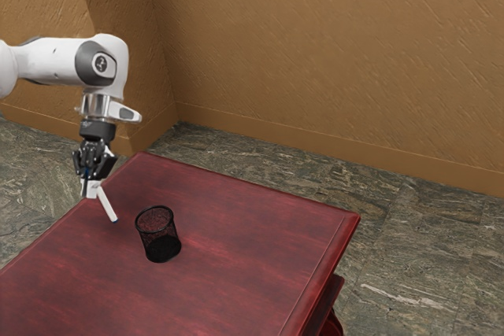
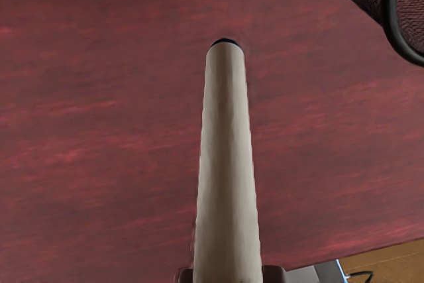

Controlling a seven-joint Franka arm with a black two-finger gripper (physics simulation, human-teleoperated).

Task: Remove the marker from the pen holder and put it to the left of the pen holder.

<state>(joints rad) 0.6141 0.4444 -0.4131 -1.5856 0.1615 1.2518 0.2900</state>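
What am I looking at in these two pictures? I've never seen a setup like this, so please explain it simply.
This is a simulated scene with one white robot arm that ends in a black two-finger gripper. The exterior view is taken from beside the arm, which reaches in from that view's left. The wrist view comes from a camera on the arm's hand, looking past the gripper. On the dark red table stands a black mesh pen holder. The gripper holds a whitish marker with a dark end, tilted and outside the holder. Whether its lower end touches the table, I can't tell.
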